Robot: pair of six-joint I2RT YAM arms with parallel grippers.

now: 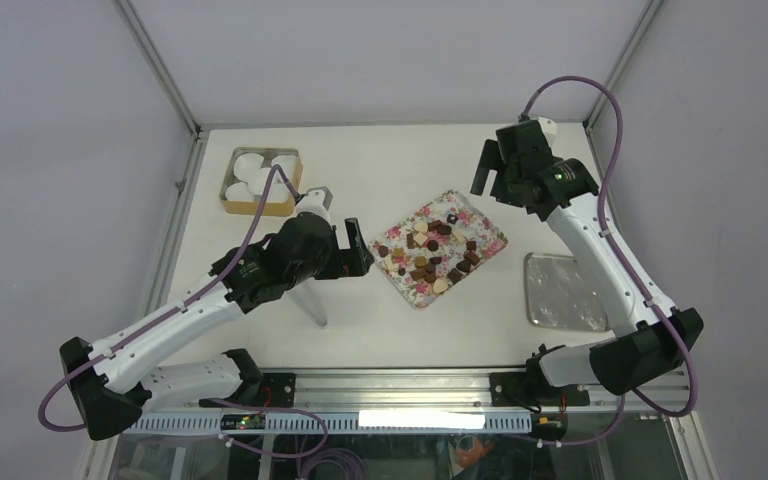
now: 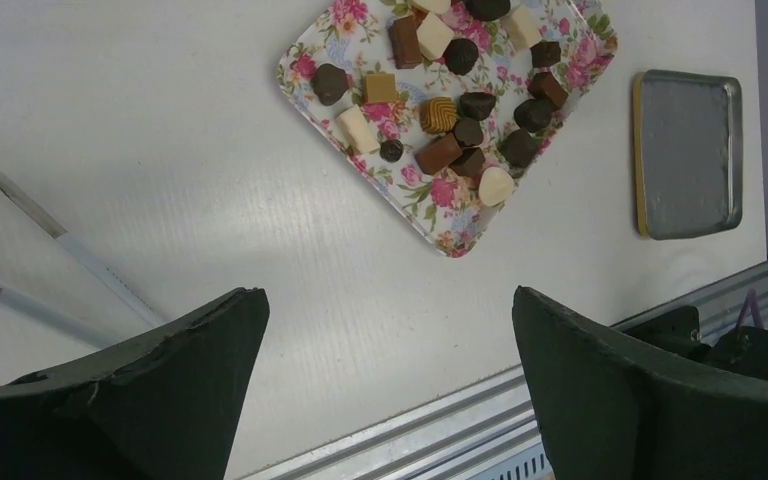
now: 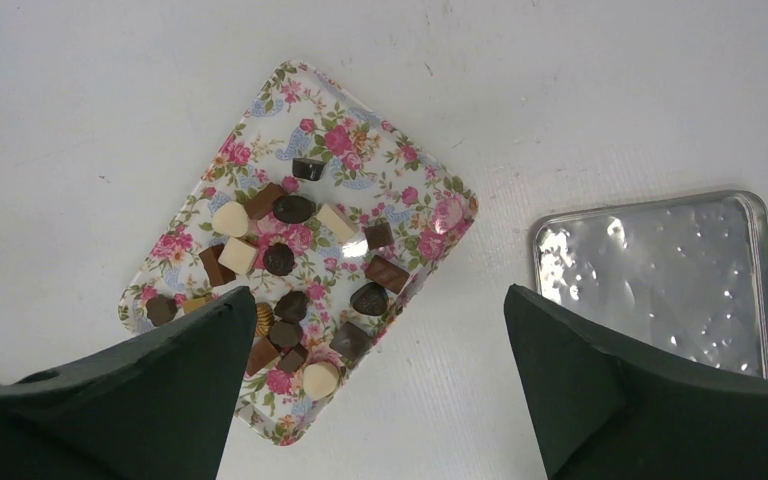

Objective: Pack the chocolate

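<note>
Left end effector (image 2: 388, 300) and right end effector (image 3: 377, 300) gape wide, apart from chocolate (image 3: 293, 209).

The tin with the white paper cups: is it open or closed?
Open. The tin has no cover, and the white paper cups show inside it. A silver piece, perhaps its lid, lies apart at the right.

My black plastic fingers (image 2: 160, 400) looked matt, rough-edged. The white tabletop (image 3: 80, 100) was matt and lightly scuffed; the rectangular pink-flowered tray (image 3: 290, 95) glossy; the flat silver metal tray (image 3: 660, 270) shiny, dimpled.
</note>
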